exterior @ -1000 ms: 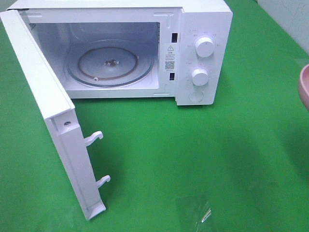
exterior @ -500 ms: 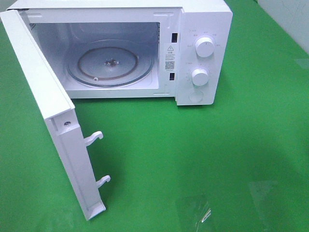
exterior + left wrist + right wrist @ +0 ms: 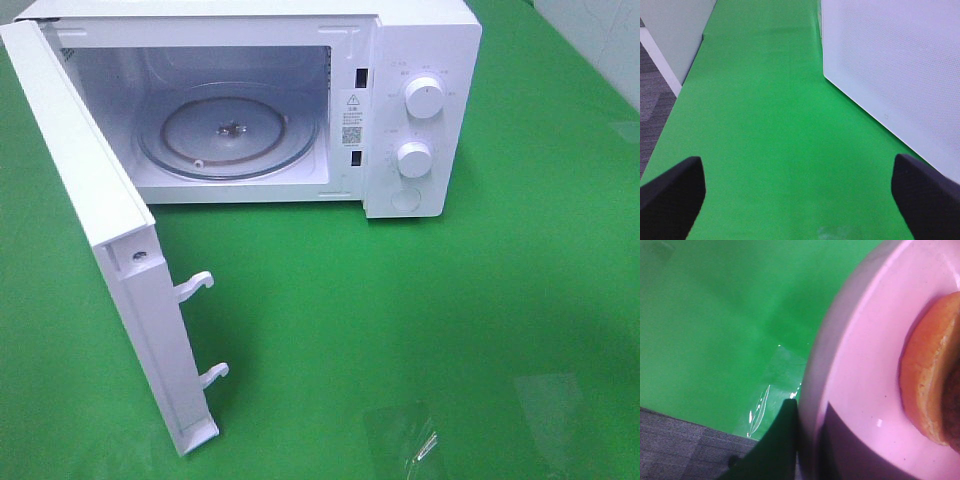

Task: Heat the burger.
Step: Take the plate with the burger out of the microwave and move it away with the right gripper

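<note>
The burger shows only in the right wrist view, as a golden-brown bun edge lying on a pink plate. My right gripper is shut on the plate's rim, one dark finger outside it and the other on the inside. The plate is held above the green cloth near the table's edge. My left gripper stands wide open over bare green cloth, beside the outer face of the microwave door. Neither gripper, nor the burger, appears in the exterior view.
The white microwave stands at the back with its door swung out to the left. Its glass turntable carries nothing. A clear plastic film lies on the green cloth near the front edge.
One second ago the pink plate's edge showed at the right border of the exterior view; it has since gone out of that view. The microwave has not moved.
</note>
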Robot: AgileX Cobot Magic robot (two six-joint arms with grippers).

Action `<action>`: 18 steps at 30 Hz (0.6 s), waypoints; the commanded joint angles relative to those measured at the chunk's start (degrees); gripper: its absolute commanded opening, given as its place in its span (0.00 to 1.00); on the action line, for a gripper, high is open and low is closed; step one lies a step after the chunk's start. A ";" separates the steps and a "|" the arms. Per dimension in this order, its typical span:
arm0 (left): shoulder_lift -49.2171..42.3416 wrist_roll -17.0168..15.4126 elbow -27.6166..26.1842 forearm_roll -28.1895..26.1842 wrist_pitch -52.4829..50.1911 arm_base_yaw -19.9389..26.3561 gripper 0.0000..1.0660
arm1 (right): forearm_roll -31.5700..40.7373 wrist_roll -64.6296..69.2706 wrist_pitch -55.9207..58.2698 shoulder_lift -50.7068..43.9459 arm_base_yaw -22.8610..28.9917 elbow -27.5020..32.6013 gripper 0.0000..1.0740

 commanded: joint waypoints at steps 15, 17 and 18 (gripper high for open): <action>-1.09 -0.11 0.17 -0.11 -0.06 0.06 0.87 | -9.91 19.88 -2.52 13.06 -0.17 -0.69 0.00; -1.09 -0.11 0.17 -0.11 -0.06 0.06 0.87 | -10.08 20.80 -2.52 13.69 -0.17 -0.69 0.00; -1.09 -0.11 0.17 -0.11 -0.06 0.06 0.87 | -10.43 22.80 -2.81 15.24 -0.17 -0.69 0.00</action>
